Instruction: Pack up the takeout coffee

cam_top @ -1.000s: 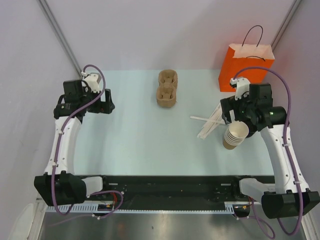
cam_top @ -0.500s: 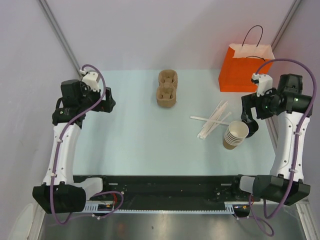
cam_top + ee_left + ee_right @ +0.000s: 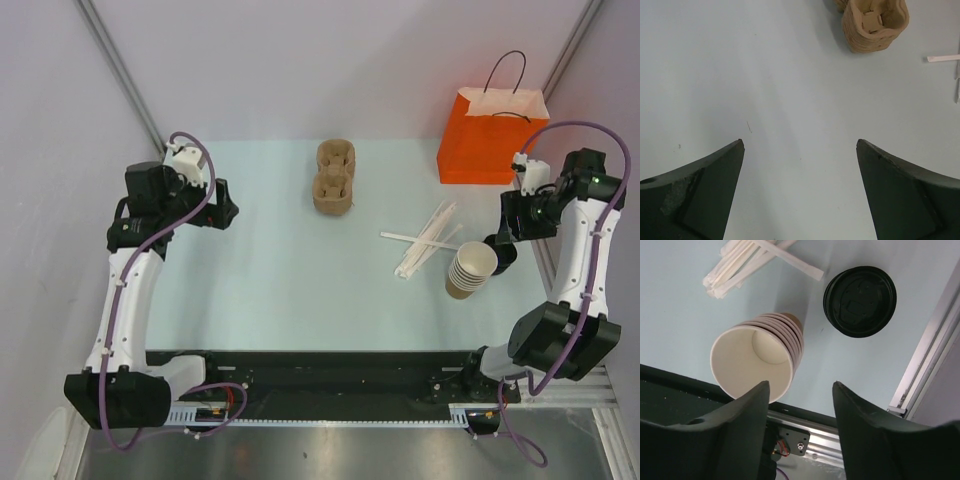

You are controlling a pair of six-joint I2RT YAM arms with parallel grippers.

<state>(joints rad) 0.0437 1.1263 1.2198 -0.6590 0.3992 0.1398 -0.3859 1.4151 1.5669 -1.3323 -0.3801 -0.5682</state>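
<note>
No tan cup with a black lid on it shows in any view. A stack of lidless tan paper cups (image 3: 470, 270) stands upright at the right, and it also shows in the right wrist view (image 3: 760, 355). Round black lids (image 3: 860, 301) lie flat on the table beside it. The brown pulp carrier (image 3: 334, 177) stands empty at the back centre, and the left wrist view (image 3: 874, 25) shows it too. My right gripper (image 3: 500, 237) (image 3: 800, 385) is open and empty, above the lids and the stack. My left gripper (image 3: 228, 212) (image 3: 800, 142) is open and empty over bare table at the left.
An orange paper bag (image 3: 492, 135) with black handles stands at the back right. Several paper-wrapped straws (image 3: 425, 240) lie left of the cup stack. A metal rail (image 3: 925, 355) runs along the table's right edge.
My right arm has swung from over the cup stack out toward the right edge. My left gripper shifted slightly to the right. The cups and the carrier have not moved.
</note>
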